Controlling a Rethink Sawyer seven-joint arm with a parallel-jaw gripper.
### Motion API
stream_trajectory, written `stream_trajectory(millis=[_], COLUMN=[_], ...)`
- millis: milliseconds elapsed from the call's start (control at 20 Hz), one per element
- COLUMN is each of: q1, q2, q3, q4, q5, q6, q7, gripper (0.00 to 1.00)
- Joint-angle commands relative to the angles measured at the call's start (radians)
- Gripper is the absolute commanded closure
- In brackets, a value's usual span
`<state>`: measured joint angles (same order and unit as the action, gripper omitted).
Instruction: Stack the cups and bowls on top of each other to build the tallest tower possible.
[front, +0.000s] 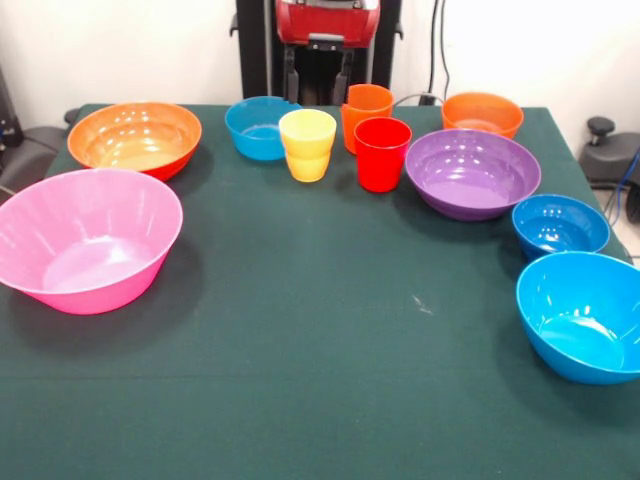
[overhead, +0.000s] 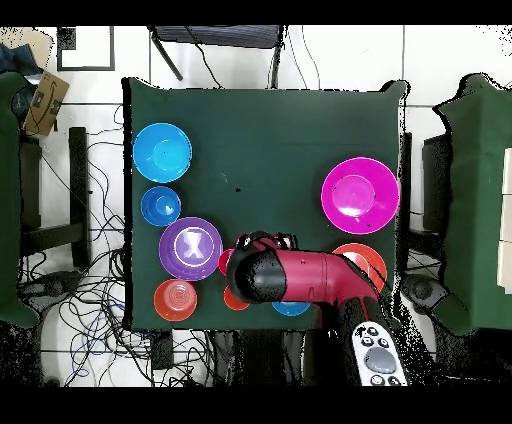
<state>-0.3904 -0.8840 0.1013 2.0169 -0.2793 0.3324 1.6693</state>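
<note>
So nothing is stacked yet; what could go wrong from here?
1. The yellow cup, red cup and orange cup stand packed together, so reaching for one may knock over a neighbour.
2. The bright blue bowl sits at the table edge; a nudge could push it off.
3. The arm hides the cups from overhead, so aiming may suffer.

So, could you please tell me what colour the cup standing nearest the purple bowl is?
Red; the cup shows best in the front view.
</note>
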Motion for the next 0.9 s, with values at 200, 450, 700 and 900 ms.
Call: stream_trajectory(millis=[200,450,700,900], q1=[-0.055,-0.054,-0.047,-0.047], q2=[-0.017,0.008,0.046,0.068], q3=[0.141,0.149,0.145,0.132], q4=[0.079,0.071,0.084,0.111], q5=[-0.059,-0.084,-0.127,-0.169], q6=[0.141,0.137,0.096,0.043], q7=[-0.100,-0.094,-0.078,-0.055], gripper=[0.00,0.00,0.00,0.00])
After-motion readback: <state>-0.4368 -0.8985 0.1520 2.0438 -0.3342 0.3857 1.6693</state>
